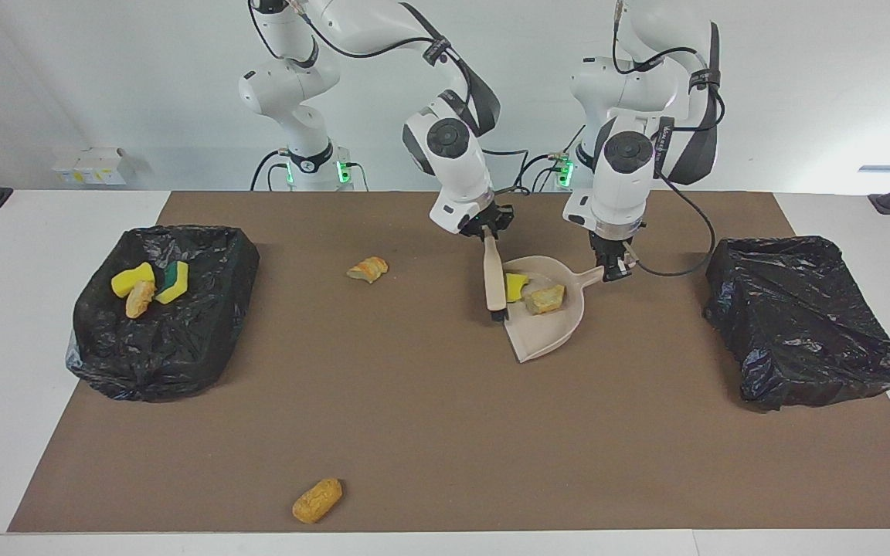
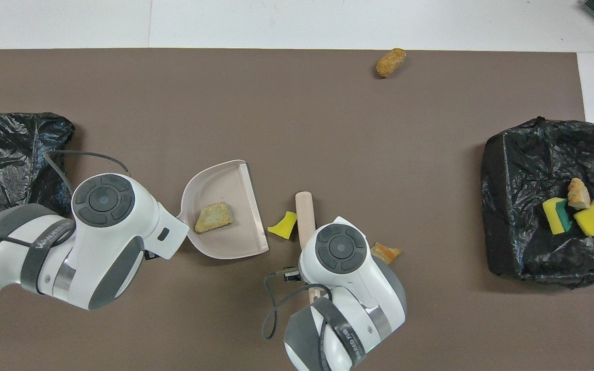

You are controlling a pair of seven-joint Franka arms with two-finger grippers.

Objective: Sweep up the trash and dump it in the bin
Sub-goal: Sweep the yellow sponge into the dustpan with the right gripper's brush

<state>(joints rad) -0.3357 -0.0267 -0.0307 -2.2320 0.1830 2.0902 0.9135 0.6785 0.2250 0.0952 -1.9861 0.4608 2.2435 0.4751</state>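
The right arm's jaws are clamped shut on the handle of a pale wooden hand brush [image 1: 494,282], whose long axis runs away from the robots, bristle end farthest, roughly parallel to the straight lip of the beige plastic dustpan [image 1: 545,333]. The left arm's jaws are shut on the dustpan's stub handle; the handle points toward the left arm's end of the worktop and the mouth opens toward the right arm's end. Between brush and lip lies a small curved bright yellow sponge piece [image 2: 282,225], touching the brush, its longer side roughly along the lip. Whether it has crossed the lip I cannot tell, since the two views read differently. The stroke should therefore push toward the left arm's end. A tan crusty lump [image 2: 214,217] sits in the pan.
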